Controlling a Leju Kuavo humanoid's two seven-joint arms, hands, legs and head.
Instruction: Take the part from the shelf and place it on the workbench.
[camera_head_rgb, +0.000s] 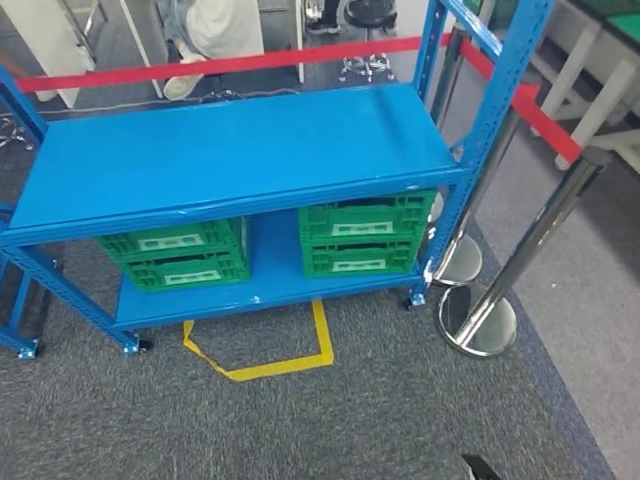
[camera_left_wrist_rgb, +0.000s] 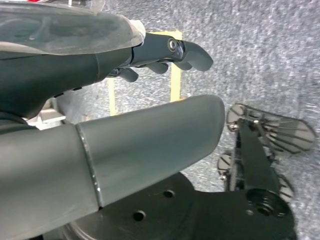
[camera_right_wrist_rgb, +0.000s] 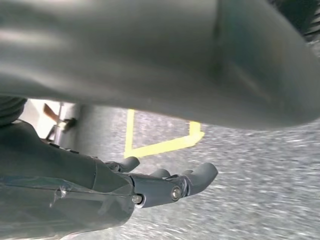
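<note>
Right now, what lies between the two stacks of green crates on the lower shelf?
Nothing. In the head view, only a bare strip of the blue lower shelf separates the left green crates from the right green crates.

One blue shelf (camera_head_rgb: 226, 140), four green crates (camera_head_rgb: 177, 255) (camera_head_rgb: 361, 237), two chrome stanchion posts (camera_head_rgb: 521, 250) (camera_head_rgb: 483, 180), one yellow floor outline (camera_head_rgb: 260, 368).

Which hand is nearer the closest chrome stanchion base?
Right, probably. The stanchion base stands ahead on the robot's right; right hand and left hand hang open at its sides.
</note>
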